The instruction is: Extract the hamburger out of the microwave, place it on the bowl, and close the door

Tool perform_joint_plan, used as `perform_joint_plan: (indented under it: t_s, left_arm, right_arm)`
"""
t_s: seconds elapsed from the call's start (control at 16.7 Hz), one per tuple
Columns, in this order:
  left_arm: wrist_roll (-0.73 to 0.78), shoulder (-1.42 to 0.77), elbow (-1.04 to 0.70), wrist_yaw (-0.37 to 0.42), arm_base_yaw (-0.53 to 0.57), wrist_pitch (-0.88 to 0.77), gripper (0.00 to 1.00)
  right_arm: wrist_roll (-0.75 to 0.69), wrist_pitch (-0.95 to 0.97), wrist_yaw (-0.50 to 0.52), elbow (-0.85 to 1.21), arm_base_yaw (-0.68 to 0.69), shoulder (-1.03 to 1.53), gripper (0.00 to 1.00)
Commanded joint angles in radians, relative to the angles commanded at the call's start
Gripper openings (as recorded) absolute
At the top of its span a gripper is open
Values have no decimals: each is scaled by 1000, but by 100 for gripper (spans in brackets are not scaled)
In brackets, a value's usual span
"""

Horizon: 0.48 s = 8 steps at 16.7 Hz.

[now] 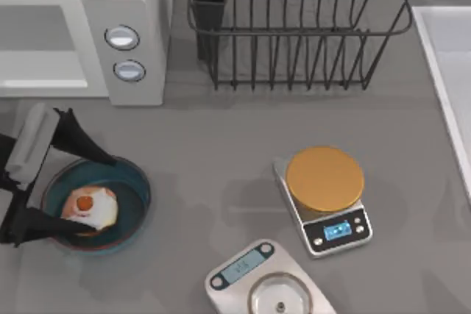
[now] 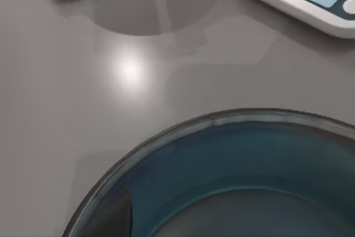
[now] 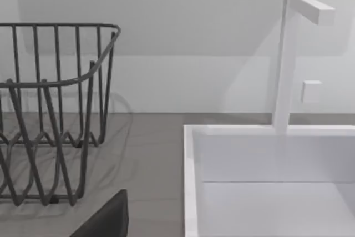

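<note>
— What sits closest to your lens?

— The bowl, its blue wall right under your left wrist camera. From above, largest first: the microwave at the table's far left, its cavity exposed; then the wire rack; the gold-topped scale; the steel scale.

— And the hamburger?

— The hamburger rests inside the bowl — your left hand straddles it, fingers spread wide, not pinching it.
</note>
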State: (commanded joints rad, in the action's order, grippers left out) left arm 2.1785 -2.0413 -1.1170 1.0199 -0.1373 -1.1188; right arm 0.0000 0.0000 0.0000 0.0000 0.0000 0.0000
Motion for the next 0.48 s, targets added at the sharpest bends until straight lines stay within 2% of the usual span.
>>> perform_joint_plan:
  t_s: [0.24,0.48]
  left_arm:
    - [-353,341,136,-188,15,232,100]
    - [-856,802,337,-412,38,495,100]
  right_arm:
    - [0,0,0,0,0,0,100]
    - [0,0,0,0,0,0,100]
